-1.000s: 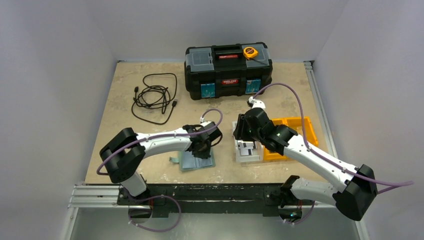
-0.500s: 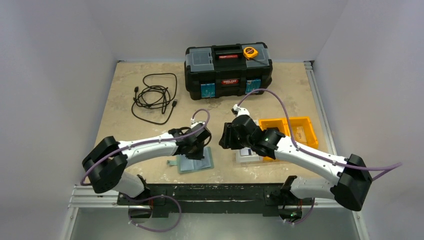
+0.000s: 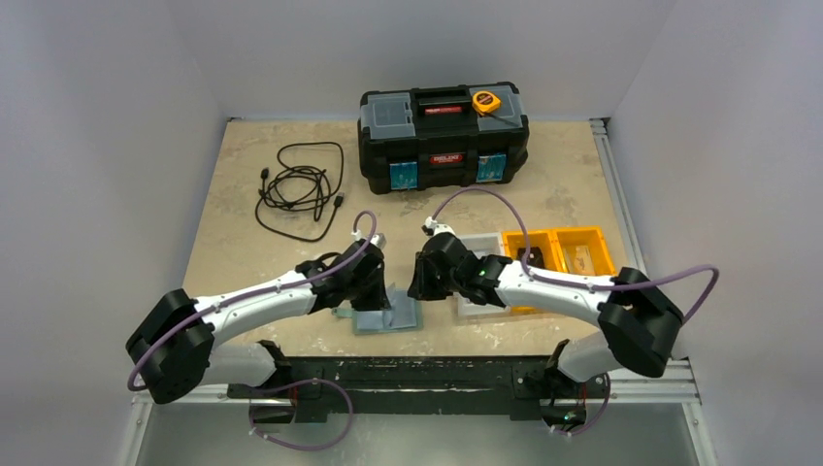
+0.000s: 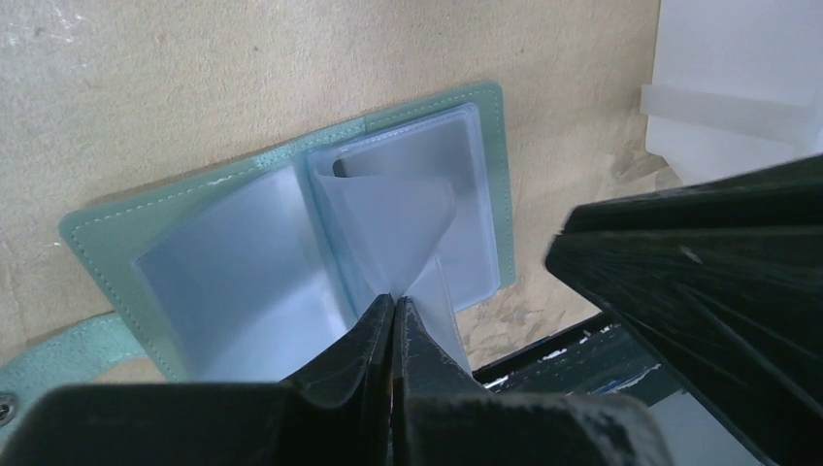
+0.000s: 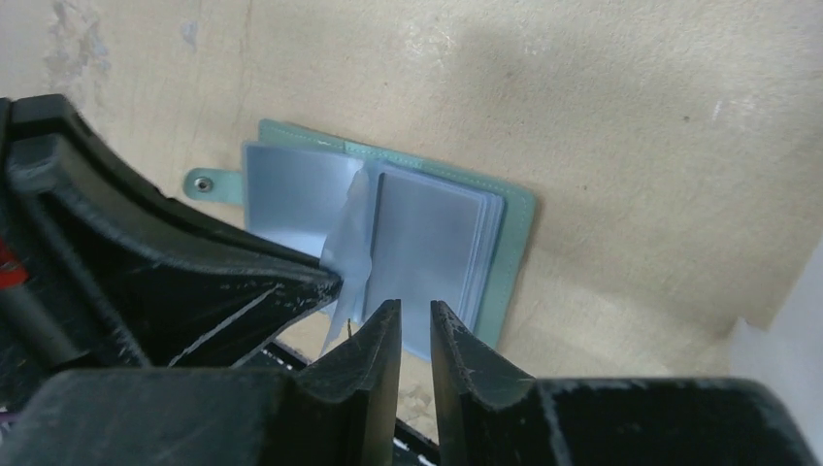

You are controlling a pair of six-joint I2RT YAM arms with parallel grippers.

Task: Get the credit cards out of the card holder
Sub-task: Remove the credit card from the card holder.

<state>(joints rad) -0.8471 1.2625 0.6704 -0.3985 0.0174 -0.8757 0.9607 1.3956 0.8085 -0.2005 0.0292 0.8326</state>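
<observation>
Now, left gripper [image 4: 393, 303]: clamped on a clear sleeve [image 4: 388, 218] of the card holder [image 4: 194, 252], held up.
right gripper [image 5: 408, 309]: narrow gap, empty, just short of the open pockets [image 5: 427, 233].
nearer arm: left.

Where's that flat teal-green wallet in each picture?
Top external: the flat teal-green bifold card holder lies low centre.
Left wrist: card holder centre-left, spread open.
Right wrist: card holder centre, spread open.
Shared landmark: its small side tab, on its left edge.

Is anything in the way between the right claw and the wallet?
Nothing visible blocks the right gripper from the card holder. The left gripper pinches one clear sleeve up just beside that path.
</observation>
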